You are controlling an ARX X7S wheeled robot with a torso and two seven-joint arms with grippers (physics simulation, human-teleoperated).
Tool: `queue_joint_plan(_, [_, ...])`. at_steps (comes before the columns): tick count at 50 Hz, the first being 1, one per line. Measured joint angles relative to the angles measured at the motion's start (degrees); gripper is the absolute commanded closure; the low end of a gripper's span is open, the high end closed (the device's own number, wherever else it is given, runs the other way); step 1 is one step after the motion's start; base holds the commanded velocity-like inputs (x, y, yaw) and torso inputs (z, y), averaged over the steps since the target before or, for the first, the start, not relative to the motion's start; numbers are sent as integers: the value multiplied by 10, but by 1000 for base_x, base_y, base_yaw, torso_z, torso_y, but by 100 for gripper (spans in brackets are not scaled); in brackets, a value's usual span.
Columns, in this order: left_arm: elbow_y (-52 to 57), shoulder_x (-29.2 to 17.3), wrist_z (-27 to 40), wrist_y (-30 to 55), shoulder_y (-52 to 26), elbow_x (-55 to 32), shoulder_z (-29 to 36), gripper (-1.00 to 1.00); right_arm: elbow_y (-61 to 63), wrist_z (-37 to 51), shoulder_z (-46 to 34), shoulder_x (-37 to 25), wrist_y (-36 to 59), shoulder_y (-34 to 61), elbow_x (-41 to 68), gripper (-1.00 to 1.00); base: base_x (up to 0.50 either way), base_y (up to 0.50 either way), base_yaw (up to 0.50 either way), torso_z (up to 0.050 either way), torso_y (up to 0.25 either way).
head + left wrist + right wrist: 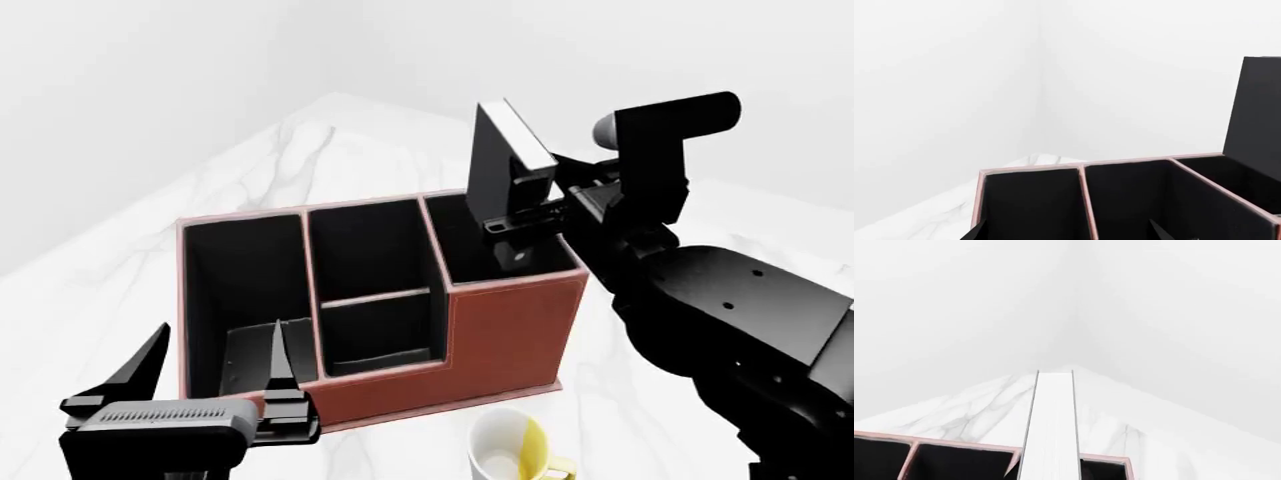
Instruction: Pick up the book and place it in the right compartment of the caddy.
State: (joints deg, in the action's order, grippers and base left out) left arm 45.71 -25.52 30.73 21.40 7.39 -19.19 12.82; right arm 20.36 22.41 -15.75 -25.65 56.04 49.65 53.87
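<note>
Left wrist view: pincer tips visible at the bottom edge, spread apart, the caddy [1121, 200] along the bottom and the book [1257, 110] at right edge.

Head view: right gripper [523, 215] clamps the book [501, 150], upright, lower end over the right compartment [501, 255] at centre. Left gripper [220, 375] sits lower left, fingers spread wide, empty. Mug [514, 450] at the bottom, on the table [120, 270].

Right wrist view: white page edges of the book [1052, 430] fill the centre; can't see the fingers.

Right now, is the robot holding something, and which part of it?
Yes. The right claw grips the black book by its lower end, above the caddy. The left claw is open and holds nothing.
</note>
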Motion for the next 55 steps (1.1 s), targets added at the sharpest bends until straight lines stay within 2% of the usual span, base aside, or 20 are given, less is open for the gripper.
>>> queue_joint_plan(55, [-4,-6,6,-6,-1,-5,4,-100,-94,-38,-50,22,-65,7,-59,100,0,0,0,0,1])
